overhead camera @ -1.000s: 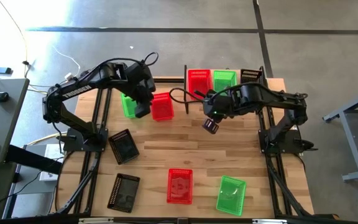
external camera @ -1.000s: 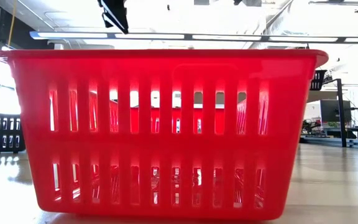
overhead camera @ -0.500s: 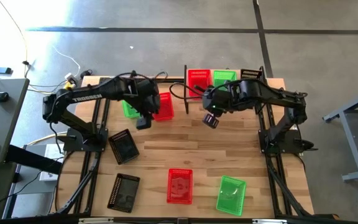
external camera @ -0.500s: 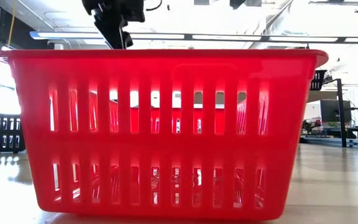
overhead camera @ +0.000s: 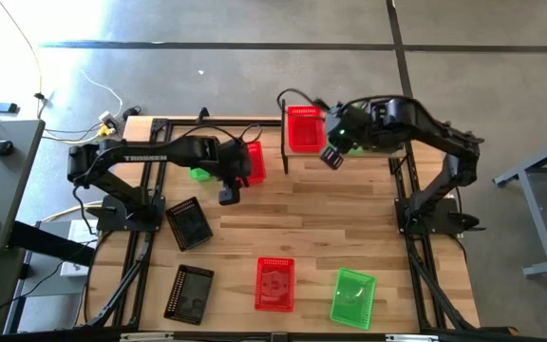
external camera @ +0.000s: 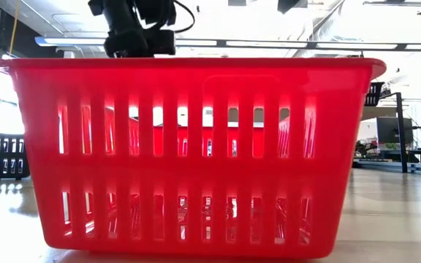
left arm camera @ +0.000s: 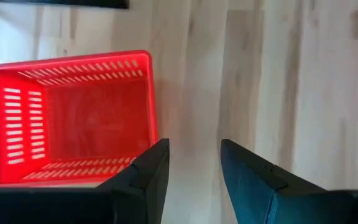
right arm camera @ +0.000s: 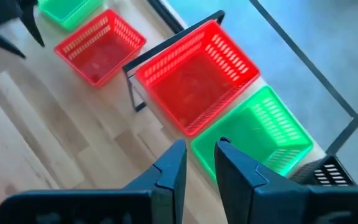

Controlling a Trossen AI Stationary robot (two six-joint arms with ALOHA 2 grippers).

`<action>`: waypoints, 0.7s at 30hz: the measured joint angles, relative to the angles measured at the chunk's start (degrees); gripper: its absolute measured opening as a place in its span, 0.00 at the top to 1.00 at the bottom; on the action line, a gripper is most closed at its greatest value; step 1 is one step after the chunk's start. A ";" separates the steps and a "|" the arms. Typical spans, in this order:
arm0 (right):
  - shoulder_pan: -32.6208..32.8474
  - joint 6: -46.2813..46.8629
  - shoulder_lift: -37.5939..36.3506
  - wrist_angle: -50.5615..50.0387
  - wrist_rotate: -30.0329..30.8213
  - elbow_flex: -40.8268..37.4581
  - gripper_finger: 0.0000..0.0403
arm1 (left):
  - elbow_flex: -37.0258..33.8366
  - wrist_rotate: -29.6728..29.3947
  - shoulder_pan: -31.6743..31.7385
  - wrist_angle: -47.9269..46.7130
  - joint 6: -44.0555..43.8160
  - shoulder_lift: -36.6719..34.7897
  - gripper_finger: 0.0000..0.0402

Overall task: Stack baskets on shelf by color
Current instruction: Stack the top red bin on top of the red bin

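High view: nine baskets are the task; red and green ones are seen on the shelf, six lie on the table.
Left gripper: jaws are parted and empty.
Red basket at left jaws: just beside one finger, not between them, resting on the table.
Right gripper: jaws are slightly parted, nothing held.
Shelf baskets: a red basket and a green basket are seen just ahead of the right jaws, side by side.
Risk, left: the rim may be missed or the basket pushed aside if the jaws are lowered without shifting over its wall.
Risk, right: the shelved baskets may be nudged off if the arm is swung low.
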 joint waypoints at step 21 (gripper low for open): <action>-1.19 0.00 -1.57 0.45 -1.01 0.00 0.83 | 0.01 -7.52 0.78 4.36 -0.08 13.17 0.67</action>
